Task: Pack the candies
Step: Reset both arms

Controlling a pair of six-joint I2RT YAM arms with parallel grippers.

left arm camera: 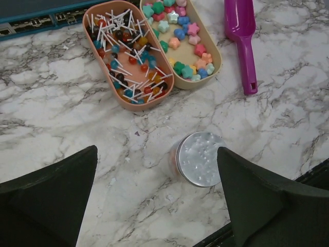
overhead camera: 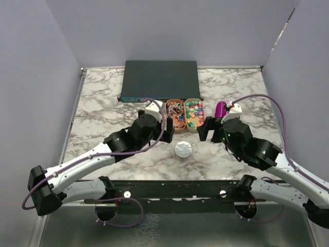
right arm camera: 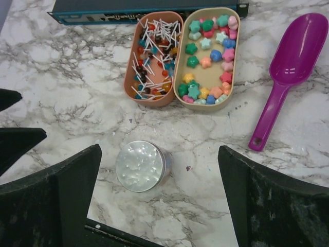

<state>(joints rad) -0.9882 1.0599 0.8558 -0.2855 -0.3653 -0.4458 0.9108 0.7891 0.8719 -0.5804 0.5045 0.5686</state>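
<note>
The left gripper [left arm camera: 158,154] and right gripper [right arm camera: 159,152] hang wide, empty, near a round silver-lidded tin [right arm camera: 141,165]. The star-shaped pastel candies [right arm camera: 208,59] lie in a beige oval tray [right arm camera: 237,56]. Light, hard and loose, they probably suit the purple plastic scoop [right arm camera: 288,67], held by its handle.

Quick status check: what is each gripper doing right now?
Left gripper: open, holding nothing.
Right gripper: open, holding nothing.
</note>
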